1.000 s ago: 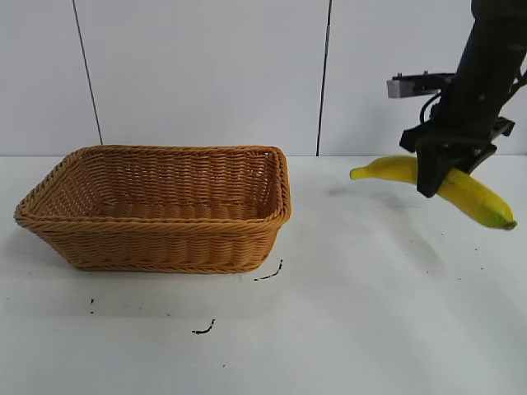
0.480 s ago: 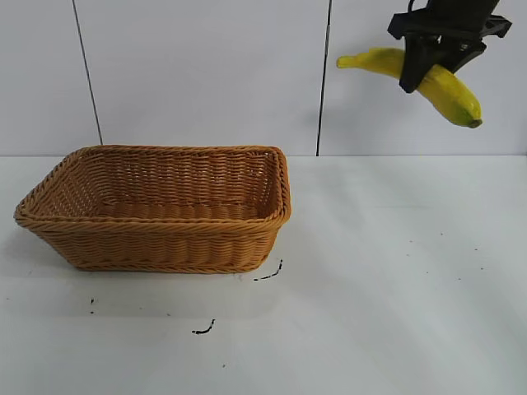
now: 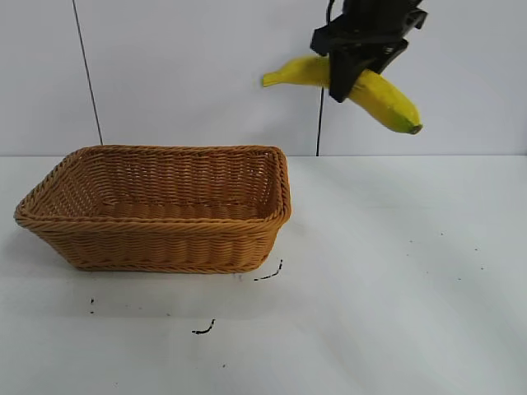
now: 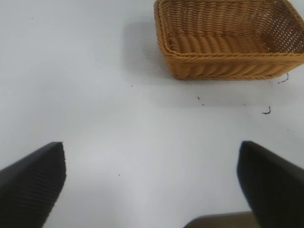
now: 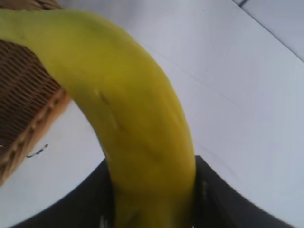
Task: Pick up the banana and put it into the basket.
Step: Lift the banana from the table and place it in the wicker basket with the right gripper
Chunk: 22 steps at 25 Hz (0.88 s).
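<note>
My right gripper (image 3: pixel 342 82) is shut on the yellow banana (image 3: pixel 380 97) and holds it high in the air, above and just right of the basket's right end. The banana fills the right wrist view (image 5: pixel 133 123), clamped between the black jaws. The orange-brown wicker basket (image 3: pixel 156 239) stands on the white table at the left; it holds nothing that I can see. It also shows in the left wrist view (image 4: pixel 228 66) and its corner in the right wrist view (image 5: pixel 23 95). My left gripper (image 4: pixel 152 190) is open, over bare table away from the basket.
The white table (image 3: pixel 395 280) carries small black marks in front of the basket (image 3: pixel 268 274). A white panelled wall stands behind.
My right gripper lifted the banana from low at the table's right up high, then carried it left toward the basket. The basket has not moved.
</note>
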Each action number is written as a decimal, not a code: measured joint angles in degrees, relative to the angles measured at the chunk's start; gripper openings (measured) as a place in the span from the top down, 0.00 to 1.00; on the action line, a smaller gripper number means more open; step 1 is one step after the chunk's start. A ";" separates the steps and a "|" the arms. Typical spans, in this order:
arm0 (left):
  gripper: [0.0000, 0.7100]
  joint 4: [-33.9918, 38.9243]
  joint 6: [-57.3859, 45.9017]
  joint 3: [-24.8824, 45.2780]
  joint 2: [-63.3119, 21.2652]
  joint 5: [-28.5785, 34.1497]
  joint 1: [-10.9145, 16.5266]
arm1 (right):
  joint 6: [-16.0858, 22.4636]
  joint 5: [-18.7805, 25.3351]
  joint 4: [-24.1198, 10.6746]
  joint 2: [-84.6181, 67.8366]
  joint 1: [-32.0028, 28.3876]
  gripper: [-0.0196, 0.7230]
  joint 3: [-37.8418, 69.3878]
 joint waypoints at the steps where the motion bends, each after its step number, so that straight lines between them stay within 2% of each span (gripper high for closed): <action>1: 0.02 0.00 0.00 0.00 0.00 0.00 0.00 | -1.69 -1.81 0.00 0.25 1.07 0.55 0.00; 5: 0.02 0.00 0.00 0.00 0.00 0.00 0.00 | -7.19 -9.14 -0.55 1.37 5.72 0.55 0.00; 9: 0.02 0.00 0.00 0.00 0.00 0.00 0.00 | -8.97 -15.32 -4.56 3.31 9.31 0.55 0.06; 11: 0.02 0.00 0.00 0.00 0.00 0.00 0.00 | -9.24 -17.79 -6.37 4.90 10.25 0.55 0.06; 15: 0.02 0.00 0.00 0.00 0.00 0.00 0.00 | -8.25 -19.56 -6.89 8.68 10.58 0.55 0.06; 22: 0.02 0.00 0.00 0.00 0.00 0.00 0.00 | -6.27 -25.14 -7.67 14.91 10.58 0.55 0.06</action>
